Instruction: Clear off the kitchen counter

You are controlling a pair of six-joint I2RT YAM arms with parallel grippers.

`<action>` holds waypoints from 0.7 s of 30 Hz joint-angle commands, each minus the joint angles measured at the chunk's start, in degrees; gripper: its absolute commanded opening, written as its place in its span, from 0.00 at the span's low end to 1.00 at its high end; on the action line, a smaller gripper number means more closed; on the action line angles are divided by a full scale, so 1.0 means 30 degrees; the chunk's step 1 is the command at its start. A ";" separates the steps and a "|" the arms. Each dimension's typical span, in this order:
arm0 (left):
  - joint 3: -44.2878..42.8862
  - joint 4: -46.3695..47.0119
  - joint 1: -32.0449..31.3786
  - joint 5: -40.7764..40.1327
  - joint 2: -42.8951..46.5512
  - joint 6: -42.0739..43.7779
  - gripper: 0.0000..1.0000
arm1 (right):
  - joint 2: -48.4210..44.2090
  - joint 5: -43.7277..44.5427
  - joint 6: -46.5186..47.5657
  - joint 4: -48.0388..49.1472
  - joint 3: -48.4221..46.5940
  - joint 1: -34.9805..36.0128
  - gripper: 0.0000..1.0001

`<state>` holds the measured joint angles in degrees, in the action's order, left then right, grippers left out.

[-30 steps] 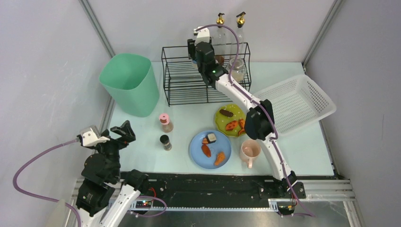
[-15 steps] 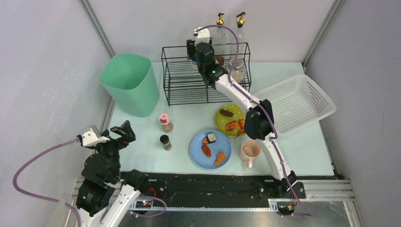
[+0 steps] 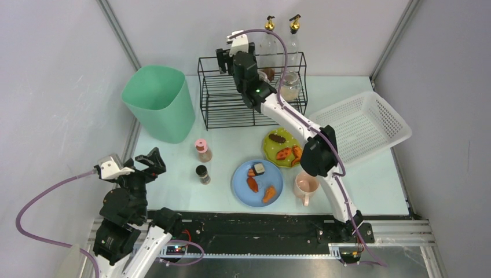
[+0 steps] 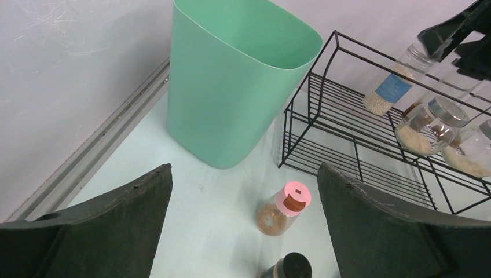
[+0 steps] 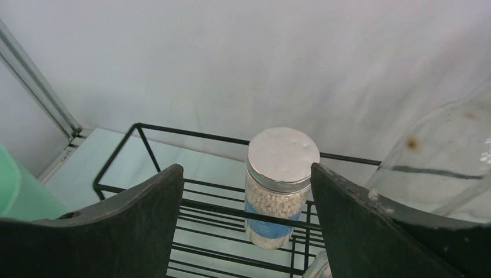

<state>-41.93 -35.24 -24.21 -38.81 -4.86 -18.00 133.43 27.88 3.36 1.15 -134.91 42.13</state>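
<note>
1. My right claw (image 5: 243,171) is wide apart and holds nothing. It hangs over the back of the black wire rack (image 3: 223,110).
2. A jar of little white beads (image 5: 281,168) with a silver lid stands upright on the rack, just ahead of the gap. I see no finger touching it.
3. I think the step in hand is leaving this jar on the rack. To do it well, I should keep the fingers wide, lift a bit, and pull straight back slowly. That way nothing bumps the jar.
4. A tall glass bottle (image 5: 440,156) is close to one finger. I must not swing that way.
5. My left claw (image 4: 244,174) is apart too, and empty. It is held high at the near left.
6. The bench (image 3: 376,185) is not cleared yet. A pink-lidded spice bottle (image 3: 202,149), a black-lidded bottle (image 3: 202,174), a blue plate (image 3: 240,185), a green plate (image 3: 269,152) and a pink mug (image 3: 306,185) sit on it.
</note>
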 commanded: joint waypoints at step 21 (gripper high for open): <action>0.0099 0.0474 0.0158 -0.0071 -0.0076 -0.0036 0.98 | -1.1107 -0.1894 -0.1168 -0.2602 1.0669 0.5043 0.90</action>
<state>-41.93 -35.27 -24.21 -38.79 -4.86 -17.98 104.88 27.29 6.98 1.58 -106.00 56.38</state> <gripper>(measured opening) 0.985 0.886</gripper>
